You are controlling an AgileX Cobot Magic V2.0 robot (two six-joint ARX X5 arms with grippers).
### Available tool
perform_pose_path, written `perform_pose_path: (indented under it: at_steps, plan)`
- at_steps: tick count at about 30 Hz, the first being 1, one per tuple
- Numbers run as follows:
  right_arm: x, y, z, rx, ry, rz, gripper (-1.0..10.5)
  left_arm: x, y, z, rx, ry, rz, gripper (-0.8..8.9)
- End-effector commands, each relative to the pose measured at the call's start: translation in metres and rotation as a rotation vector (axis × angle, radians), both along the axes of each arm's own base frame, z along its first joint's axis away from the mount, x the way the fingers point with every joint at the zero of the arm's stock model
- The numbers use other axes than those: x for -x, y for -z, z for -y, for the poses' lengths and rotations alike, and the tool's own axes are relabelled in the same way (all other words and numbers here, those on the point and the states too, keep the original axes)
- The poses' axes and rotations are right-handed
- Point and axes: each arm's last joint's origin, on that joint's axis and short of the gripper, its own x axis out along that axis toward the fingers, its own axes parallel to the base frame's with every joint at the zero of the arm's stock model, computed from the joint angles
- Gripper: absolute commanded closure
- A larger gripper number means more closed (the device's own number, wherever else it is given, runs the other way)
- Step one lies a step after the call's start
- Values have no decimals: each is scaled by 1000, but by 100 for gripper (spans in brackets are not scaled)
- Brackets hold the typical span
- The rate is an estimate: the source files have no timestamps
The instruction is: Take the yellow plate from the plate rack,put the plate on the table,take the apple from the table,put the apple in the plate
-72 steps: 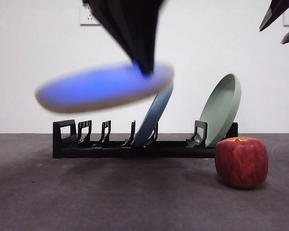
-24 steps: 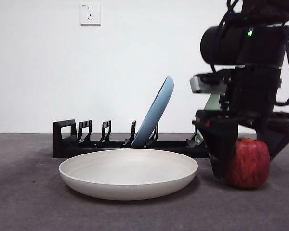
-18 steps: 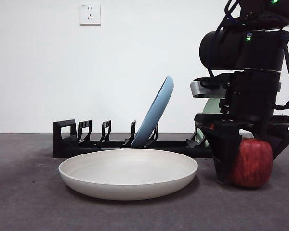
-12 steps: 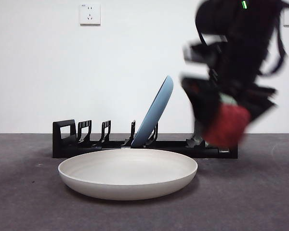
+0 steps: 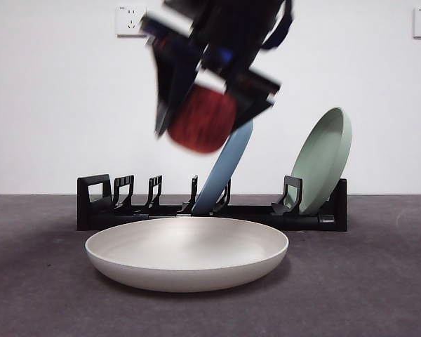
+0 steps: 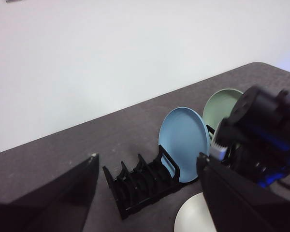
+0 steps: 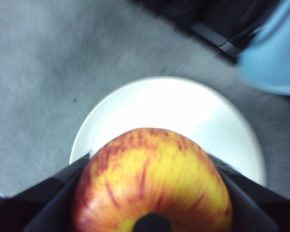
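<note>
You get bright, even light with soft shadows under the yellow plate (image 5: 186,253). Motion blur smears the right gripper (image 5: 209,84) and apple (image 5: 202,118) in front view; your right wrist picture is blurred, its plate glaring white.

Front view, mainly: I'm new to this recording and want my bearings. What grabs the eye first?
The red apple, clamped in the right gripper, hangs in mid-air, blurred, above the yellow plate, which lies flat on the table in front of the plate rack. In the rack, a blue plate and a pale green plate lean upright. The left gripper waits high, jaws open.
</note>
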Motion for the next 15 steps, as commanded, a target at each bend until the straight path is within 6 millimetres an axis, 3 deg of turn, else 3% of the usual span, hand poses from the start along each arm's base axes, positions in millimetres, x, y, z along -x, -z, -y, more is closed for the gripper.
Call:
perform_pose_path:
  at_steps: [1,7,15]
  plan:
    - [-2,28,-15,53,-19,-55,959,0,2,0,-2,-4,-7,469]
    - [-5,78,-33,185,-28,-100,959,0,5,-1,-31,-5,-24,469]
    - [-9,100,-36,228,-31,-135,944,1,5,-1,-38,-4,-28,469]
